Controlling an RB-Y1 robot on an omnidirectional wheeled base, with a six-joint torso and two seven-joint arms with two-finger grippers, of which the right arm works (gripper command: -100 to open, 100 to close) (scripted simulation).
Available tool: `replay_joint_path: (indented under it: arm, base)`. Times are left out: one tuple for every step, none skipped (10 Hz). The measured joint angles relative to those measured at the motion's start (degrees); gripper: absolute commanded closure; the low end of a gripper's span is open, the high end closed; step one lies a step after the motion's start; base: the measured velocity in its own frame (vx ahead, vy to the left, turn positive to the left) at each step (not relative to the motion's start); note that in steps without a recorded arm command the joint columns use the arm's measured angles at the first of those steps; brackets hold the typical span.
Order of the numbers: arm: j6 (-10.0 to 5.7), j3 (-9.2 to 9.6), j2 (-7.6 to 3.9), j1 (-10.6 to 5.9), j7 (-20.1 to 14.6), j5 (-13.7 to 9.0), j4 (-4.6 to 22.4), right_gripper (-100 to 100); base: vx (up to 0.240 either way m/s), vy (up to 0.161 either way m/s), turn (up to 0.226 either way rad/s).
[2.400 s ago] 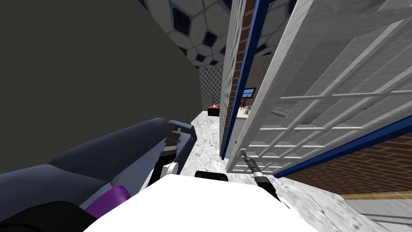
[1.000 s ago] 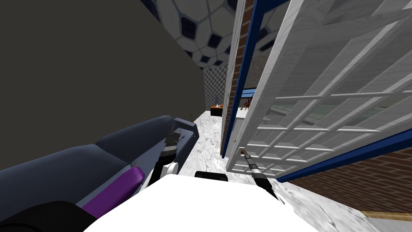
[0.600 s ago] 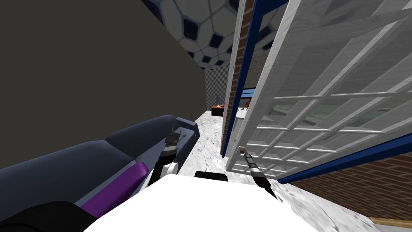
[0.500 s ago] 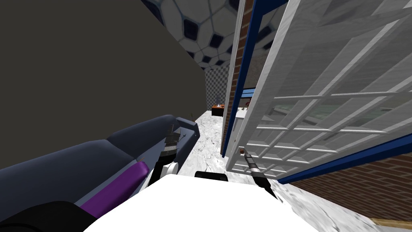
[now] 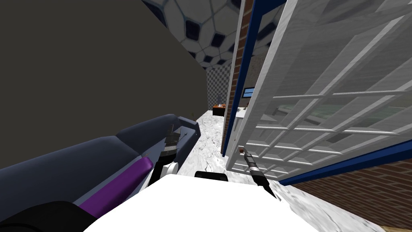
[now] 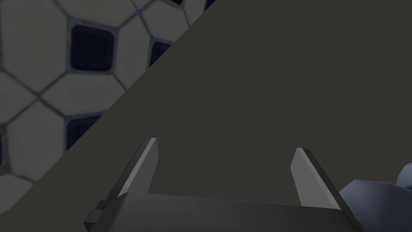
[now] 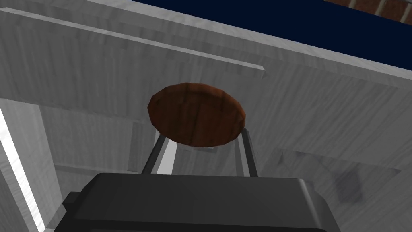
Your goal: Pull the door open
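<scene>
The white door [image 5: 305,80] with lattice panes stands ajar from its blue frame [image 5: 241,80] in the brick wall on my right. Its round brown knob [image 5: 241,150] sits near the leaf's free edge. My right gripper [image 5: 244,151] reaches up to it. In the right wrist view the knob [image 7: 196,114] sits just beyond the gripper [image 7: 201,137], whose fingers [image 7: 155,155] are shut on the neck behind it. My left gripper [image 5: 172,135] is raised beside the sofa; the left wrist view has it [image 6: 224,149] open, with nothing between its fingers.
A dark blue sofa [image 5: 120,153] with a purple cushion [image 5: 120,187] runs close along my left, against a dark grey wall [image 5: 80,72]. A marble floor strip [image 5: 207,141] leads ahead between sofa and door to a small orange table [image 5: 219,108]. Brick wall [image 5: 362,189] fills the right.
The whole view has shifted, so I have moved: sofa and purple cushion now lie further right and up. My right gripper stays shut on the knob, and the door leaf leans slightly further from its frame.
</scene>
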Motion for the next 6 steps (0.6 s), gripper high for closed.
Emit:
replay_joint_path:
  arm:
    - [0.54, 0.17, 0.09, 0.41, -1.42, -0.55, -0.87, 100]
    - [0.14, 0.33, 0.01, -0.26, -2.79, -0.81, 0.38, 100]
    - [0.56, 0.46, 0.08, 0.25, -4.27, -1.36, -0.52, 100]
    - [0.93, 0.66, 0.26, 0.09, -5.82, -2.09, -0.60, 100]
    - [0.77, 0.80, 0.31, -0.20, -7.22, -2.43, -0.04, 100]
    - [0.96, 0.96, 0.45, -0.35, -8.68, -2.98, 0.01, 100]
  base:
    - [-0.035, -0.019, 0.060]
    - [-0.040, -0.017, 0.055]
    - [-0.057, -0.035, 0.075]
    - [-0.046, -0.023, 0.060]
    - [-0.048, -0.018, 0.050]
    - [-0.042, -0.014, 0.049]
